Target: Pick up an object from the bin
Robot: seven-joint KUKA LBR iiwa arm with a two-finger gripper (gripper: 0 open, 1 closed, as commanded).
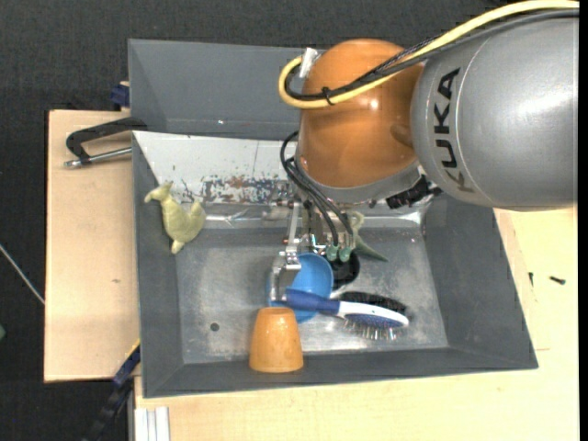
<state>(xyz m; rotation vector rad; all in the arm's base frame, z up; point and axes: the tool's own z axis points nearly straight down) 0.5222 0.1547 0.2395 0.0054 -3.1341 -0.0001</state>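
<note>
Nearest the lens is the arm [514, 108], a broad grey link coming in from three o'clock, with its orange cover [354, 118] bulging over the far half of the bin [220, 288]. Together they hide a good part of the back wall and the floor beneath them. Below the cover, wires and metal parts crowd the wrist, so the gripper [303, 260] is hard to read; whether it is spread or pressed together cannot be told. It sits down on or just beside a blue cup [314, 278], a round, bright blue thing a little to the six o'clock side of the floor's middle. The cup's upper left edge is covered by the tool, and contact between them cannot be made out.

A hairbrush [367, 314] lies at four o'clock from the cup, its blue handle lying over the near part of the cup, its white and black head pointing to three o'clock. An orange cup-shaped piece [276, 340] stands at six o'clock, against the near wall, just beside the blue cup. A dark green scrap [369, 248] peeks out at two o'clock, half hidden by the wrist. A yellow-green plush toy [180, 217] lies well apart at ten o'clock, by the left wall.
</note>
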